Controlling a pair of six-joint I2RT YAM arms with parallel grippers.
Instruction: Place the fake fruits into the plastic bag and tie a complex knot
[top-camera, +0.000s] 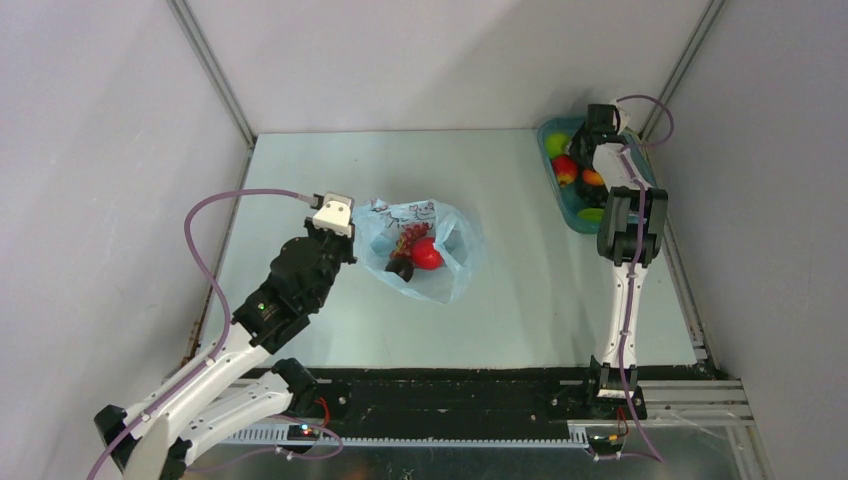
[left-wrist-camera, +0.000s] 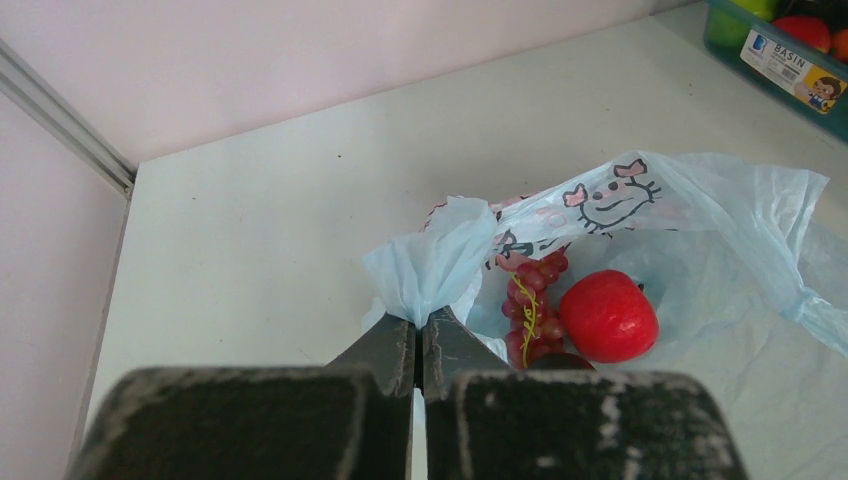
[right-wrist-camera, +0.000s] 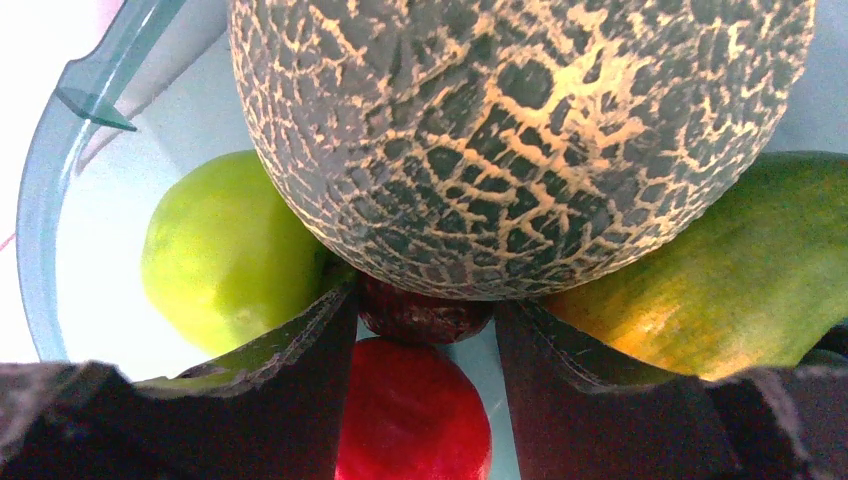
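As left hand (left-wrist-camera: 421, 335) pinches bag (left-wrist-camera: 720, 210) — grapes (left-wrist-camera: 532, 300) inside.

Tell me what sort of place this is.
Probably a robot lab test cell: plain panels on metal rails box in the table, left arm and right arm are bolted at its edge, fake fruits are props.

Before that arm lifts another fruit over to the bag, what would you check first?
1. Left gripper pinching the bag by its edge: ok.
2. Bag mouth open, grapes and red fruit inside: ok.
3. Right gripper down in the tray: ok.
4. Melon right in front of that gripper: ok.
5. Firm hold on any fruit: cannot tell.
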